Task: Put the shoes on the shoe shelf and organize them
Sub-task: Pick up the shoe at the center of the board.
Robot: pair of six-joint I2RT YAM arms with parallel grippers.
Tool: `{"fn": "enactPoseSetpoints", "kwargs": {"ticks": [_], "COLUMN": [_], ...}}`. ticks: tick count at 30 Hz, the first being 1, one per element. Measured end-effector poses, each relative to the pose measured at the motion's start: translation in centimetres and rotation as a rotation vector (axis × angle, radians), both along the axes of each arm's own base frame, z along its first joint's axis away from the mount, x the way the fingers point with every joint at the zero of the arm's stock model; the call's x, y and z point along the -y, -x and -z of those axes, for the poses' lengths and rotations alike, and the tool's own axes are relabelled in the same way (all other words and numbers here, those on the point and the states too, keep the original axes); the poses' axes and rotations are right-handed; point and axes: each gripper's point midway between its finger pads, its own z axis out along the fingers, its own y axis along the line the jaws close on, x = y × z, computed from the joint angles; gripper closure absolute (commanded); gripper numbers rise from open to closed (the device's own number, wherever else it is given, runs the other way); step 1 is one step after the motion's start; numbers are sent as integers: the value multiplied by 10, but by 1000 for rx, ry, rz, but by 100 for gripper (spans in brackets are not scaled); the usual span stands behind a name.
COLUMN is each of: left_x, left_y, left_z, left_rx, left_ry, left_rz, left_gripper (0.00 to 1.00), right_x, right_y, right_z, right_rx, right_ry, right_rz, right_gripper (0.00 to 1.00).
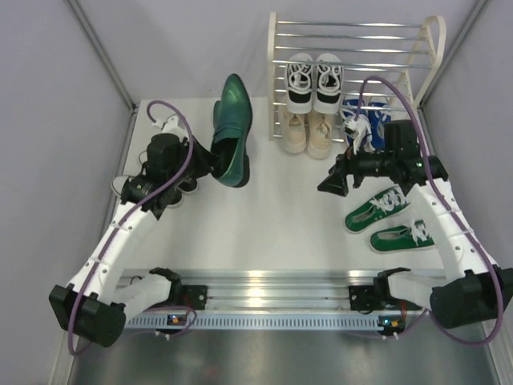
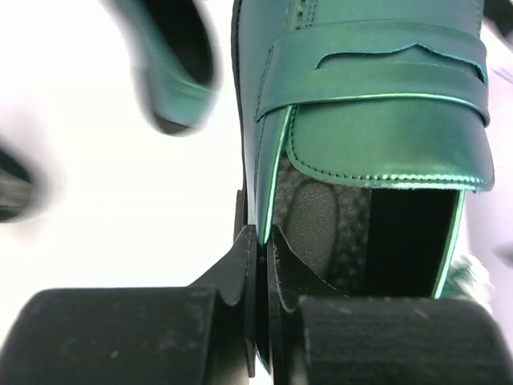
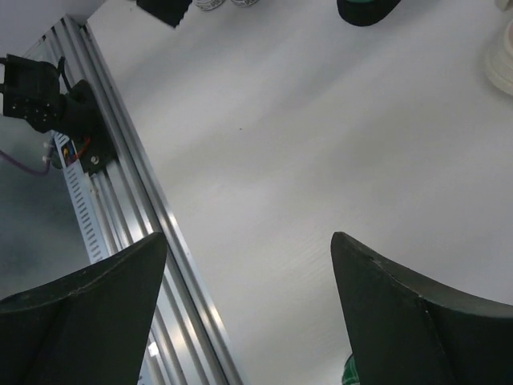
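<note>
Left tool (image 2: pixel 263 273): pressed together, pinching the side wall of the dark green dress shoe (image 2: pixel 377 120). One finger is inside the shoe and one is outside.
Dark green dress shoe: right in front of the left tool. Its heel end is at the fingers and its toe points away from them. The strap across its top sits just past the pinch.
Second dark green dress shoe (image 2: pixel 172 68): blurry, ahead of the left tool on the outside finger's side, and not touching it.
Right tool (image 3: pixel 248 241): spread wide, with nothing between the fingers and only bare table (image 1: pixel 272 216) below the gap.
Green sneakers (image 1: pixel 377 207): on the table behind the right tool, beside its arm, and apart from the fingers.
Shoe shelf (image 1: pixel 353 48): at the far edge of the table, off to one side of the right tool.
Black-and-white sneakers (image 1: pixel 314 80): side by side on the shoe shelf.
Beige lace-ups (image 1: pixel 309 132): just below the black-and-white sneakers.
Blue sneakers (image 1: pixel 365 120): beside the beige lace-ups, the pair nearest the right tool, partly hidden by its arm.
</note>
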Motion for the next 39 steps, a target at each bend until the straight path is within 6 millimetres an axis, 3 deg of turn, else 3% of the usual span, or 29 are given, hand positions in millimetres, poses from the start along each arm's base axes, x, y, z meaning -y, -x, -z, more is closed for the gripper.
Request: {"fn": "enactPoseSetpoints", "kwargs": {"ticks": [4, 7, 12, 17, 20, 25, 33, 39], "left_x": [54, 83, 112, 142, 159, 181, 206, 215], "left_y": [33, 52, 66, 78, 84, 90, 84, 87], "left_z": [-5, 6, 23, 50, 63, 62, 55, 61], "left_rx": [-8, -69, -155, -248, -285, -290, -278, -283], "left_ry": [71, 97, 118, 98, 71, 62, 68, 40], "left_rz": [138, 199, 232, 273, 294, 303, 258, 241], "left_gripper": [100, 100, 100, 100, 100, 100, 100, 100], "right_x": [-32, -48, -46, -50, -51, -57, -64, -74], "right_y": [3, 24, 59, 96, 103, 116, 117, 97], "right_z": [-23, -44, -65, -54, -48, -36, -11, -4], "right_rx": [12, 145, 467, 585, 603, 594, 577, 605], "right_ry": [-24, -29, 38, 102, 133, 180, 325, 411], "right_rz": [-30, -206, -504, -725, -772, -823, -824, -764], "right_gripper": [12, 10, 12, 15, 16, 20, 21, 21]}}
